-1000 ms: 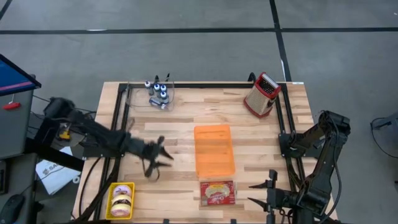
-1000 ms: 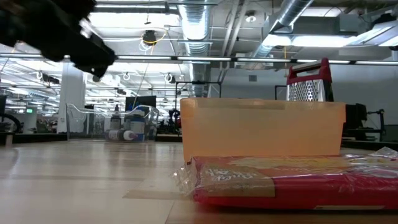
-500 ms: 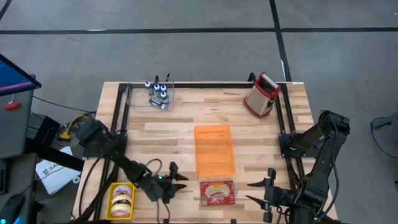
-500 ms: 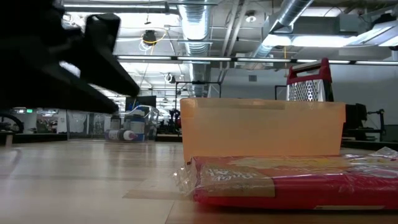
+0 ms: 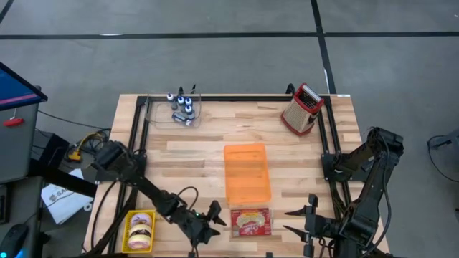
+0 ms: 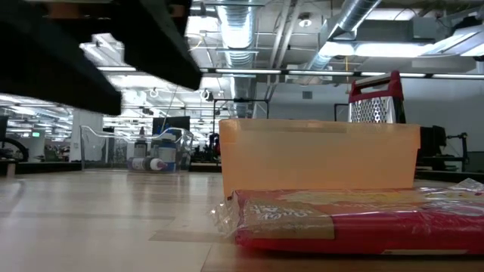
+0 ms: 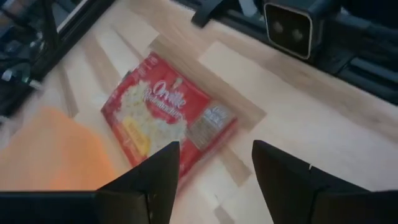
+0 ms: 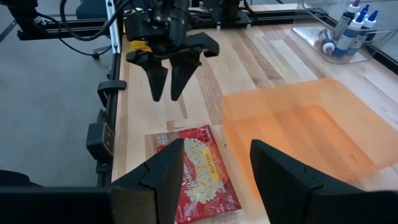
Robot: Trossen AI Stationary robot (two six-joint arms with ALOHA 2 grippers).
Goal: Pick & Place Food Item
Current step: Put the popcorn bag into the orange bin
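A red popcorn packet lies flat on the table near its near edge, just in front of an orange tray. It also shows in the left wrist view, the right wrist view and the low view. My left gripper is open and empty above the table, just left of the packet, its fingers pointing toward it. My right gripper is open and empty to the right of the packet, near the near edge.
A yellow packet of round pastries lies at the near left corner. A metal grater stands at the far right. A clear tray of small bottles stands at the far left. A camera sits at the near edge.
My left gripper has swung from the table's left middle toward the near edge and to the right, ending just left of the popcorn packet. It has stayed open. The packet and the tray have not moved.
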